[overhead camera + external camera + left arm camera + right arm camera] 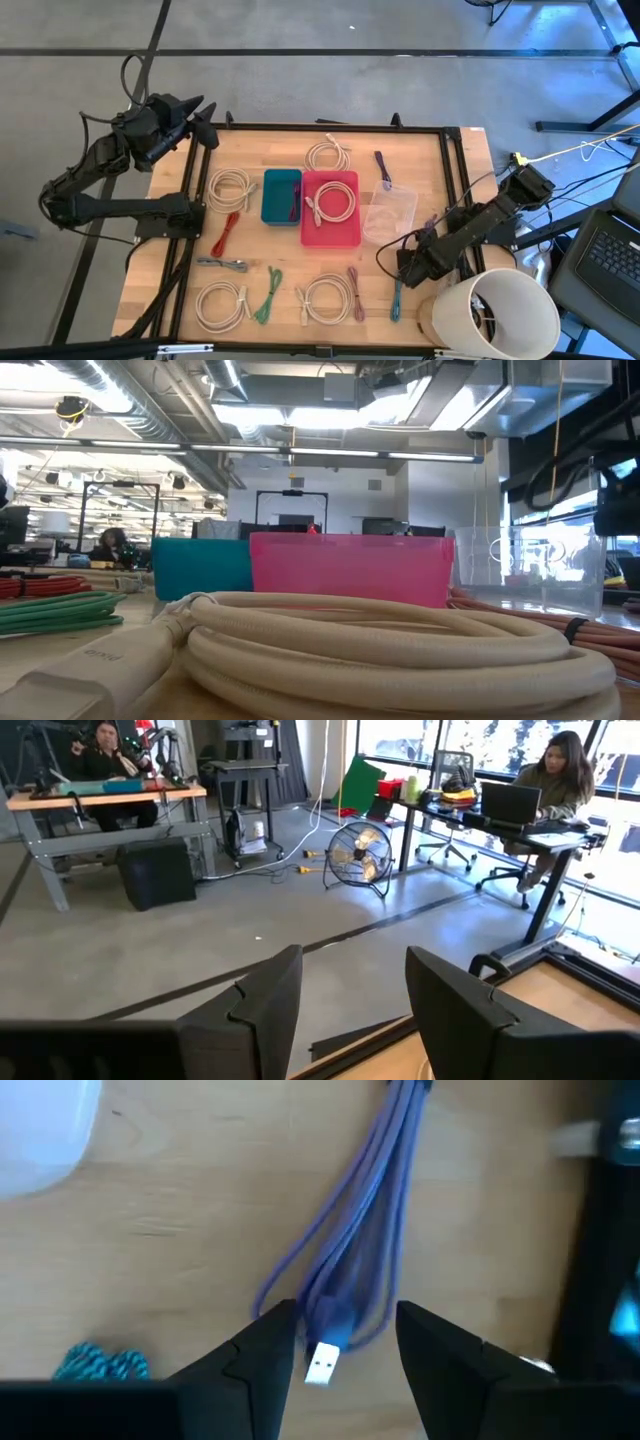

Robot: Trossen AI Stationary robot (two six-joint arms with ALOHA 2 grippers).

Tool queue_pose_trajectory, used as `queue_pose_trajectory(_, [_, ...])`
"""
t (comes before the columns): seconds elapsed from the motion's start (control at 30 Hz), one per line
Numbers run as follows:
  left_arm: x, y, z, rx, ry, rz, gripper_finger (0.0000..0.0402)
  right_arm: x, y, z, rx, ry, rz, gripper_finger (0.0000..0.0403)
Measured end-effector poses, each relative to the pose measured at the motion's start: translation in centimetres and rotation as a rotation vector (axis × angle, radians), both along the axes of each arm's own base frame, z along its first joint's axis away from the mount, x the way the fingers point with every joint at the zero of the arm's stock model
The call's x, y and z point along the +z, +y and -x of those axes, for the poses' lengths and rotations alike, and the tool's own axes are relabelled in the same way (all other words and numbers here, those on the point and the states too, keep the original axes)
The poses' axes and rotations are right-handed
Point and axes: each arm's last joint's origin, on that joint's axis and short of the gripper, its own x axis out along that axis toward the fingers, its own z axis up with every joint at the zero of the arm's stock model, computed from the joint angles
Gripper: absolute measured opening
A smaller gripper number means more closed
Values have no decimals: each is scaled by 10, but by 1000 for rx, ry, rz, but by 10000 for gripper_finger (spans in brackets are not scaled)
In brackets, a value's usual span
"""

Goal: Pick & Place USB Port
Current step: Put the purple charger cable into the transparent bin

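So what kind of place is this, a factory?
More likely an open lab or workshop: bare concrete floor, a person at a laptop desk, a metal floor fan and exposed ceiling ducts.

- A large white cylindrical bin lies at the near right corner of the light wooden surface (285, 270).
- An open dark laptop (607, 256) sits off that corner's right side.
- A round metal floor fan (360, 853) stands on the grey concrete floor (200, 940).
- A person (556, 775) sits at a dark desk (500, 825) with a laptop.
- Another person (105, 750) sits behind a grey workbench (100, 795).
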Motion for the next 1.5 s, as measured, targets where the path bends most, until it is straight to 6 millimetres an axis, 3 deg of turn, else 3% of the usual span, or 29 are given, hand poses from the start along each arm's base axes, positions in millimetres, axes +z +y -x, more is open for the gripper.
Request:
queue_pose_trajectory(0.23, [0,0,0,1,-6,4,173,-12,-4,5,-1,-34,-10,171])
queue_pose_trajectory(0.33, [0,0,0,1,-7,4,173,-10,-3,4,3,-37,-3,139])
queue_pose_trajectory(0.5, [0,0,0,3,-12,7,173,-7,-1,1,28,-31,-8,33])
queue_pose_trajectory(0.67, [0,0,0,13,-6,2,173,1,1,-2,9,-25,17,33])
queue_pose_trajectory(0.83, [0,0,0,13,-5,2,173,31,8,-12,13,-15,59,33])
queue_pose_trajectory(1.03, [0,0,0,11,9,-6,173,96,12,-18,19,65,145,33])
queue_pose_trajectory(1.13, [0,0,0,11,10,-7,173,123,13,-26,34,-41,182,33])
queue_pose_trajectory(1.27, [0,1,-1,10,12,-6,173,135,4,-42,25,-254,261,33])
queue_pose_trajectory(1.5, [-1,0,-3,-37,12,3,173,145,-25,-64,-21,-290,311,33])
